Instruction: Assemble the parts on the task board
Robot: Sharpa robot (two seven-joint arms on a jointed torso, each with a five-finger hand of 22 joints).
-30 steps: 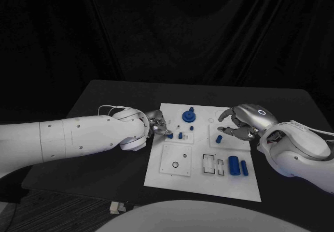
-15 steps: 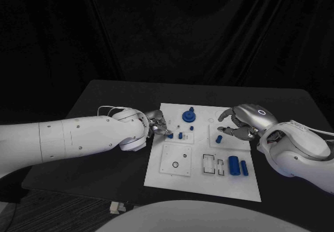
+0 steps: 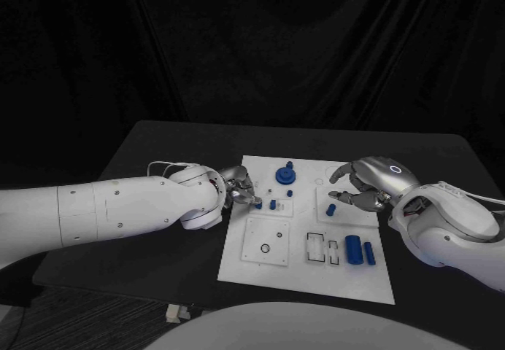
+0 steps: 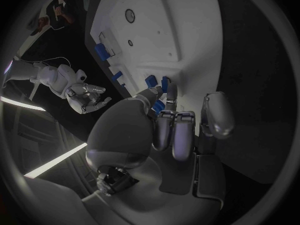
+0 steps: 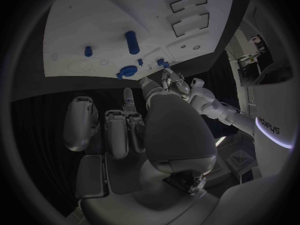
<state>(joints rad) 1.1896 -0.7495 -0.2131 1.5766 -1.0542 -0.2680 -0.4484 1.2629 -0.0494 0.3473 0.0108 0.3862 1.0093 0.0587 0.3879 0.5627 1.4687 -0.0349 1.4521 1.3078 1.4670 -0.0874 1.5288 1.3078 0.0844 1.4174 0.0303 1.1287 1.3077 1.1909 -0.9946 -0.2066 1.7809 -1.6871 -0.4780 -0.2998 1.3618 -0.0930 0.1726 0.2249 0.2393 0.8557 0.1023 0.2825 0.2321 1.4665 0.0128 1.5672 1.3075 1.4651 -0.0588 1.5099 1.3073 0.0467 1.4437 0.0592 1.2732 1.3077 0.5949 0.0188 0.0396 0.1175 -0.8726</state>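
The left hand (image 3: 238, 188) was the nearer — its fingertips (image 4: 170, 91) sat just beside the small upright blue pegs (image 3: 266, 205) at the task board (image 3: 305, 281)'s left edge. Whether they pinched one I could not tell. The right hand (image 3: 363, 188) hovered over another peg (image 3: 330, 210), fingers curled apart, apparently holding nothing.

White task board (image 3: 305, 270) flat mid-table, small blue parts (image 3: 274, 204) standing upright, two blue cylinders (image 3: 359, 249) lying side by side

**Where everything sits on my table**

The task board (image 3: 305, 270) lies in the middle of the table (image 3: 157, 146). My left hand (image 3: 238, 188) rests at its left edge, just beside two small pegs (image 3: 266, 204). Behind them stands a round knob (image 3: 284, 175). My right hand (image 3: 363, 186) hovers over the right side (another peg (image 3: 330, 210) below it). Two cylinders (image 3: 360, 249) lie nearer me, right of the slots (image 3: 323, 246).
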